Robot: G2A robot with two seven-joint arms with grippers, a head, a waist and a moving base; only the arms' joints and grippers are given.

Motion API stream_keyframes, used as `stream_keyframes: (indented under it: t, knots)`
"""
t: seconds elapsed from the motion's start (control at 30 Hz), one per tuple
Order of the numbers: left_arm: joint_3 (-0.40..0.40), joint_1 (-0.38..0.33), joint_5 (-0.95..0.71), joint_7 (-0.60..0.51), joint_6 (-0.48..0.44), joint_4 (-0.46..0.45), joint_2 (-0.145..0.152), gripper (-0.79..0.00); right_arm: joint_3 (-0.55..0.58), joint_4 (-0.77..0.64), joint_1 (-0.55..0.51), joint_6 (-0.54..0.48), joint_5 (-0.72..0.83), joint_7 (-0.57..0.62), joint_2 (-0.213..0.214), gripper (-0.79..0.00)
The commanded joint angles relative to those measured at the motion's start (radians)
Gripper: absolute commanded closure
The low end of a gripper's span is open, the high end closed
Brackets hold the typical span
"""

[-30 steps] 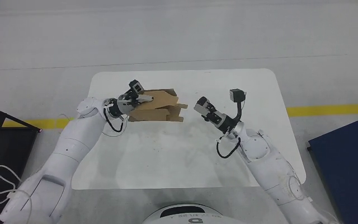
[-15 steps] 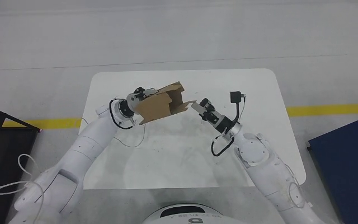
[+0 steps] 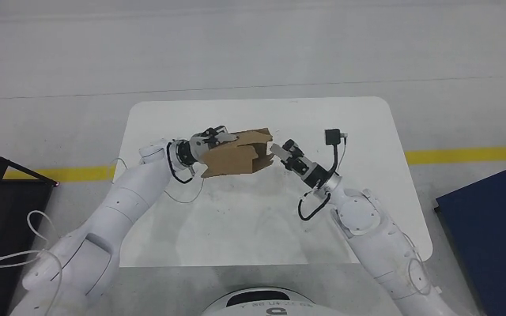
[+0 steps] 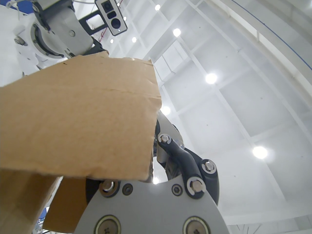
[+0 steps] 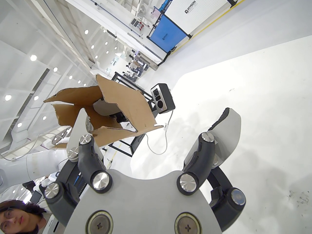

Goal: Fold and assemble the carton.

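Here, left hand (image 3: 207, 141) clamps carton (image 3: 237, 156) edge, right hand (image 3: 277, 152) spread alongside

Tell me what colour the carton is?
The carton is plain brown cardboard, clearest in the left wrist view.

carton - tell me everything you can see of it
The carton is plain brown cardboard, partly opened into a tube with loose flaps at the end facing the right gripper. The left gripper, shut on its other end, holds it roughly level above the table. The right gripper's open fingers sit by a flap; contact is unclear.
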Motion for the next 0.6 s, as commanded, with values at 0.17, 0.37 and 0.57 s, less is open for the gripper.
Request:
stream_keyframes:
  t: [0.17,0.37,0.57]
  knots:
    - [0.003,-0.009,0.025,0.000,-0.038,0.017,-0.004,0.000,-0.014,-0.009,0.003,0.039,-0.030,0.014,-0.003,-0.785]
    - [0.009,-0.013,0.057,0.000,-0.071,0.020,-0.008,0.000,-0.041,-0.015,0.013,0.094,-0.058,0.016,-0.009,-0.785]
    - [0.021,-0.018,0.084,0.000,-0.086,0.024,-0.014,0.000,-0.066,-0.015,0.023,0.124,-0.078,0.017,-0.014,-0.785]
